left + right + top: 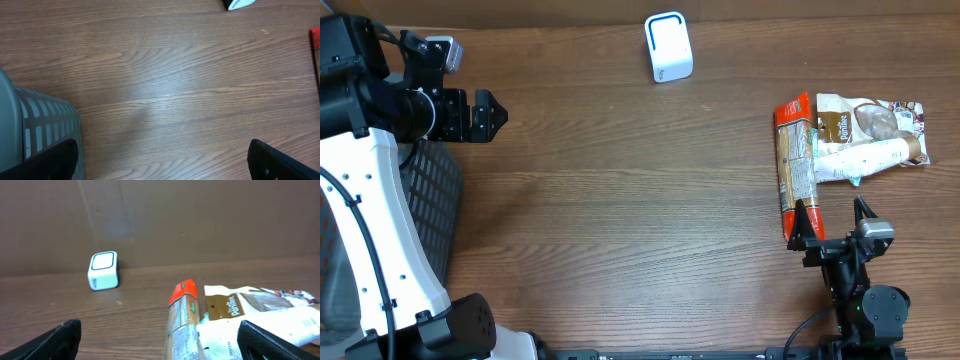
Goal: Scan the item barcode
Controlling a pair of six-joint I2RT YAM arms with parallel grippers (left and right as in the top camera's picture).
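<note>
A wood-grain table [620,200] is seen from above. At its right side three goods lie together: a long packet [794,165] with an orange-red end, a brown-and-white bag [870,120] just beside it, and a white tube [865,157] resting across the bag and touching the packet. A small white scanner [668,47] stands at the far edge, well apart from them. The packet, nearest the right gripper [833,214], is taken as the likely item. It is judged light, wrapped in thin crinkly film that may slip, with contents that could crush under a hard squeeze. A hold across its narrow width near the middle is suggested, so that the printed panel is left uncovered. The barcode itself cannot be made out. The right arm is held low at the near edge, its gripper aimed toward the far side, with one fingertip over the packet's near end. Its fingers [55,340] are spread wide and nothing is held between them. The left arm is set at the far left beside a grey basket [430,200]. The left gripper [492,116] is pointed mostly down at bare table, fingers also wide and empty.
</note>
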